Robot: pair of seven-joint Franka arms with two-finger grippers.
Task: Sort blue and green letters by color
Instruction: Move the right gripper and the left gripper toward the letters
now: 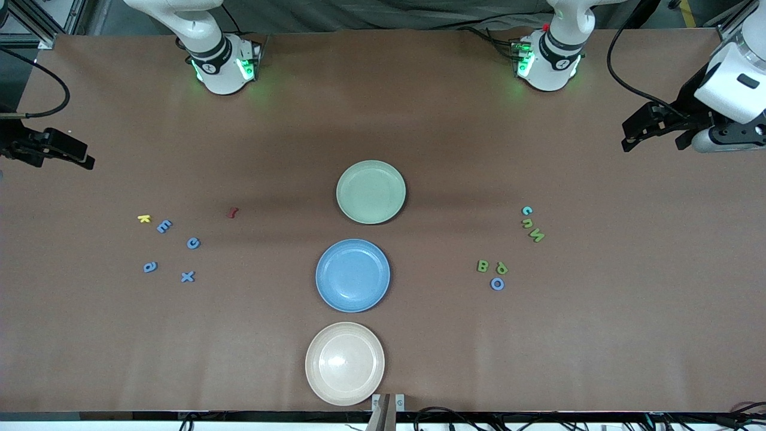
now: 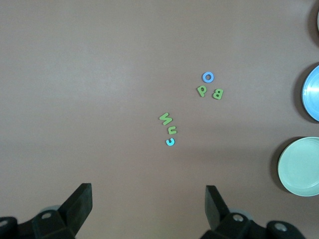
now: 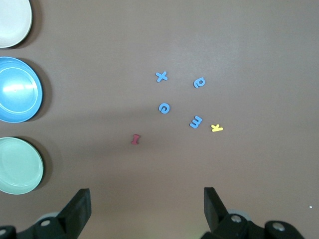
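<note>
We see three plates in a row down the middle of the counter: a pale green plate farthest from the front camera, a blue plate next, and a cream plate nearest.

Toward the right arm's end lie four blue letters: an m, a c, an a and an x, loosely scattered and apart from each other. A yellow letter sits just beside the m, and a dark red letter lies apart, closer to the plates.

Toward the left arm's end we find a light blue c, a green n and a green N in a close string. Nearer the front camera, a green B and green p sit side by side, with a blue O just beside the p.

The left pincer hangs over the counter's edge at its own end, fingers spread wide and holding nothing. The right pincer hangs over the counter at its end, likewise wide open and empty.
</note>
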